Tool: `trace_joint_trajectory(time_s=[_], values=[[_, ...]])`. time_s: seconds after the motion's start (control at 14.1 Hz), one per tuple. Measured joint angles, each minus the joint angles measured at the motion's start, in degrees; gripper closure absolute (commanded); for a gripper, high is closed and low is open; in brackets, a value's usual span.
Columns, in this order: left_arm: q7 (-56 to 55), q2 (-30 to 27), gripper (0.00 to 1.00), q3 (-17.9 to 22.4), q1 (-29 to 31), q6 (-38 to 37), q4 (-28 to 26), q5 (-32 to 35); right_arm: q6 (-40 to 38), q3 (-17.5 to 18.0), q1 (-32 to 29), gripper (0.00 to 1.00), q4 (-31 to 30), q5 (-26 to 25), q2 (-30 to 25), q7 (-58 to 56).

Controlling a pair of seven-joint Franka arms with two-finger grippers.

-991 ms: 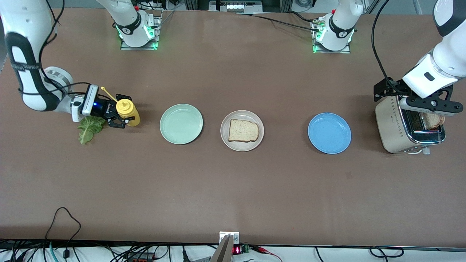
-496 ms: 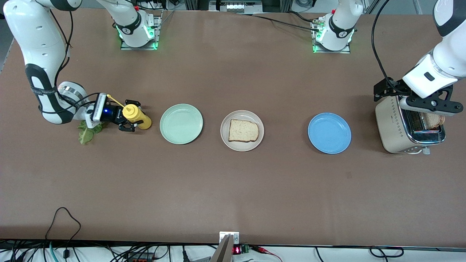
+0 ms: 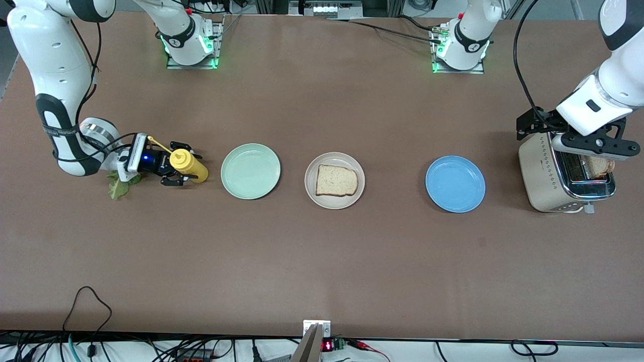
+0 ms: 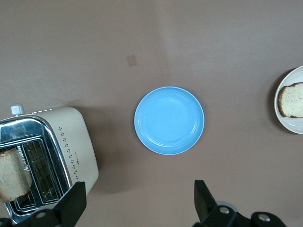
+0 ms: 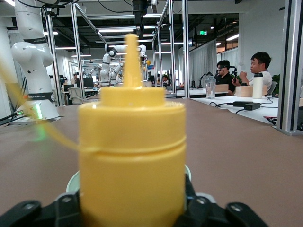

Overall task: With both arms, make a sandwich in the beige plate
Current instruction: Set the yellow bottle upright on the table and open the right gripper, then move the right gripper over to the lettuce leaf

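Front view: beige plate (image 3: 334, 198) mid-table

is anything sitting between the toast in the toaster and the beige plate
Yes: the blue plate lies on the table between the toaster, which holds the toast, and the beige plate. It is flat, so carrying the slice above it should clear.

A wide brown tabletop (image 3: 322, 261) fills the room's middle, with black cables (image 3: 85, 347) trailing along its near edge. Metal frame posts (image 5: 183, 47) rise toward strip ceiling lights (image 5: 113, 30), and two people (image 5: 246, 71) sit at a white desk (image 5: 236, 105).
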Motion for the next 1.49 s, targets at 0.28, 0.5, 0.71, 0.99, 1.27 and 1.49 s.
trace_joint_trajectory(time_s=[0.28,0.5,0.71,0.99,1.27,1.49], values=[[0.00,0.00,0.00,0.00,0.00,0.00,0.00,0.00,-0.24,-0.11,-3.80,0.00,1.52,-3.65,-0.01,0.15],[0.00,0.00,0.00,0.00,0.00,0.00,0.00,0.00,-0.48,-0.21,-8.69,0.00,2.88,-9.54,-0.04,1.51],[0.00,0.00,0.00,0.00,0.00,0.00,0.00,0.00,-0.51,-2.05,-12.34,0.00,4.54,-15.63,-0.44,3.88],[0.00,0.00,0.00,0.00,0.00,0.00,0.00,0.00,2.64,-10.45,-9.26,0.00,7.11,-21.70,-4.46,16.68],[0.00,0.00,0.00,0.00,0.01,0.00,0.01,0.00,12.15,-22.34,3.70,0.00,7.56,-26.04,-9.69,35.11],[0.00,0.00,0.00,0.00,0.01,0.00,0.01,0.00,19.24,-33.28,17.23,0.00,7.49,-27.60,-10.45,47.91]])
